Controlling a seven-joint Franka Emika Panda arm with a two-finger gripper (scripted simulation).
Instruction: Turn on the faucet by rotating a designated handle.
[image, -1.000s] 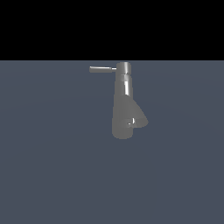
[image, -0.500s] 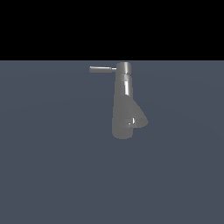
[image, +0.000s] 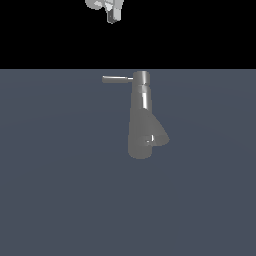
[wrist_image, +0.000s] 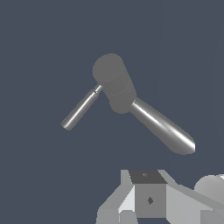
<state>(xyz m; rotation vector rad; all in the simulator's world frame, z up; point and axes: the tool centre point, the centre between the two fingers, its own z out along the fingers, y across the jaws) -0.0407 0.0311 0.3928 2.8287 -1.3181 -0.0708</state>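
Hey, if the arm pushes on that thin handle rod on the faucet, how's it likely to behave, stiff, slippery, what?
The handle looks like a straight metal rod, so probably stiff, not bending. Its glossy, rounded surface may let a contact slide off. It is joined to the cap of the faucet, so a sideways push near its free end would likely swing it rather than tip the wide-based body.

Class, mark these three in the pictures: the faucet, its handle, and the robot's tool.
faucet (image: 141, 125): exterior view, on the middle of the grey column.
handle (image: 116, 79): exterior view, midway along the thin rod.
tool (image: 113, 14): exterior view, on its lower tip at the frame's top edge.
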